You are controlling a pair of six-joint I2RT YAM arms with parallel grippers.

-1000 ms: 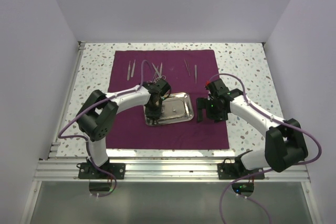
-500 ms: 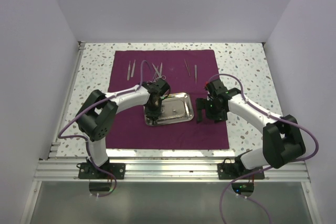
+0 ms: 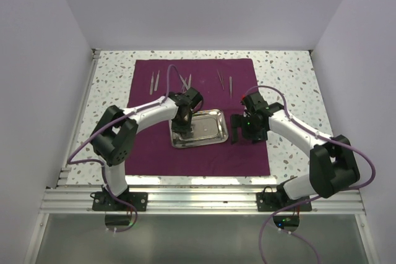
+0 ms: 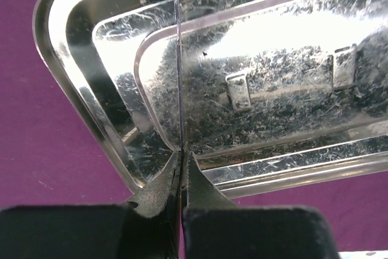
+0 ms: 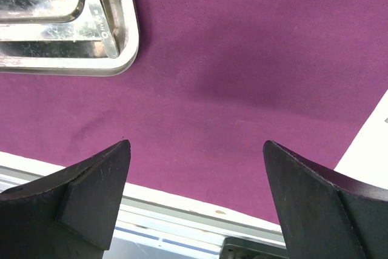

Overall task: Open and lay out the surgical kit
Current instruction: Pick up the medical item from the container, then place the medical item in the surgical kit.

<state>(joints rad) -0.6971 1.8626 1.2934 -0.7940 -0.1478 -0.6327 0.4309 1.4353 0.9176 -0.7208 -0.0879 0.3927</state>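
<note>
Tray (image 3: 199, 128) — left tool (image 4: 181, 168) closed, lifted slightly

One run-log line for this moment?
left gripper: shut, over shiny steel tray | right gripper: open above purple cloth

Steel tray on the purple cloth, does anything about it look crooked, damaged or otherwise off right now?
The steel tray sits slightly skewed to the purple cloth edges, and the left wrist view shows its surface heavily scratched. The left gripper is shut on a thin silver instrument over the tray. Nothing is spilled.
</note>
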